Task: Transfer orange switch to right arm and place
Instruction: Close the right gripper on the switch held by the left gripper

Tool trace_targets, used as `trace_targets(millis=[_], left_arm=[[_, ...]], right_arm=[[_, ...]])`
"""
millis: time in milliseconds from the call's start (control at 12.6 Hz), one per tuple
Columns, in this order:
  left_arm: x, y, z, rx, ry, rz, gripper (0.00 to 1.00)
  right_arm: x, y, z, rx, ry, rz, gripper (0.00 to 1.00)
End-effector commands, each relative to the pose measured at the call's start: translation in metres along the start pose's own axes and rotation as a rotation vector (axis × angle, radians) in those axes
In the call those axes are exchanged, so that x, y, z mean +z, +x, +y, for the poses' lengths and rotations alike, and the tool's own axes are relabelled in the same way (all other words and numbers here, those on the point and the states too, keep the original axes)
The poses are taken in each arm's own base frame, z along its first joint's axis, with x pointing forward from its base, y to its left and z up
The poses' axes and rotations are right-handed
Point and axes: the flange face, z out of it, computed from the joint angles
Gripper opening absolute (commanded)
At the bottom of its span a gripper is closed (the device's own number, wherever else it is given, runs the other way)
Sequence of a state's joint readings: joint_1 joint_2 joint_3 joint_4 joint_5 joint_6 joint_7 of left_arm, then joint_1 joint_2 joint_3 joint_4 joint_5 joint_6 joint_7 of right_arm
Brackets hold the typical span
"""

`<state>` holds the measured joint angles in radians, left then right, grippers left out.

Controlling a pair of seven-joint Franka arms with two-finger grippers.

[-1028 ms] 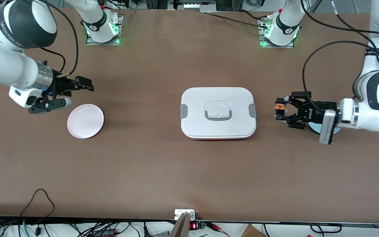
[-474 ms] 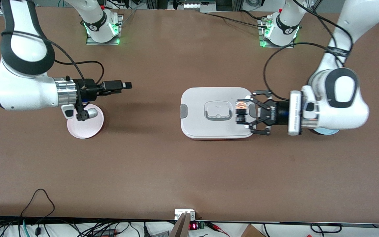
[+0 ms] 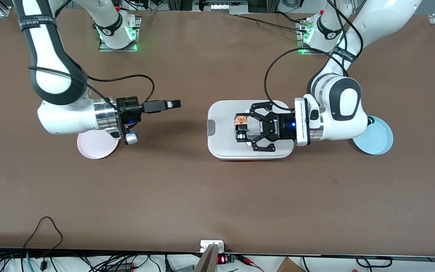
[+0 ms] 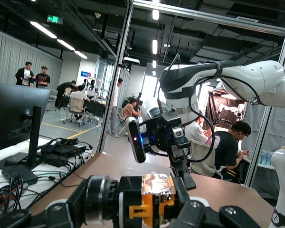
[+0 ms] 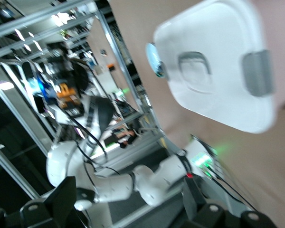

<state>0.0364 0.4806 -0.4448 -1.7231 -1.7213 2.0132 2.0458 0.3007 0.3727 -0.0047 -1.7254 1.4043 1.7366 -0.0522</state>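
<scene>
- Since the earlier frames both arms have swung in toward the table's middle: the left gripper (image 3: 241, 129), which was up beside the blue plate (image 3: 381, 143), is now over the white lidded container (image 3: 221, 149), and the right gripper (image 3: 175, 104) has left the pink plate (image 3: 93, 149) and now reaches out over bare tabletop (image 3: 187, 196) between that plate and the container.
- The pink plate lies at the right arm's end of the table, partly covered in the front view by the right arm's (image 3: 70, 117) wrist.
- The right gripper's slim black fingers are spread and hold nothing; they point along the table toward the container.
- The container sits mid-table, its grey side clip (image 3: 210, 127) toward the right gripper; the right wrist view shows its lid and recessed handle (image 5: 194, 66).
- The left gripper pinches the orange switch (image 3: 241, 121) between its fingertips, over the container's lid.
- The switch's long axis lies roughly level across the fingers; the left wrist view shows its orange band (image 4: 141, 211) and black body.
- The blue plate lies at the left arm's end, partly hidden by that arm's elbow.
- No object stands in the gap between the two grippers.
</scene>
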Motion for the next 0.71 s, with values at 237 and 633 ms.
trace_targets(millis=[237, 633], left_arm=[[0.024, -0.014, 0.023, 0.043, 0.006, 0.024, 0.15], [0.035, -0.015, 0.029, 0.027, 0.027, 0.022, 0.15]], right_arm=[[0.063, -0.01, -0.028, 0.019, 0.134, 0.109, 1.0], [0.105, -0.021, -0.041, 0.006, 0.163, 0.179, 1.0]])
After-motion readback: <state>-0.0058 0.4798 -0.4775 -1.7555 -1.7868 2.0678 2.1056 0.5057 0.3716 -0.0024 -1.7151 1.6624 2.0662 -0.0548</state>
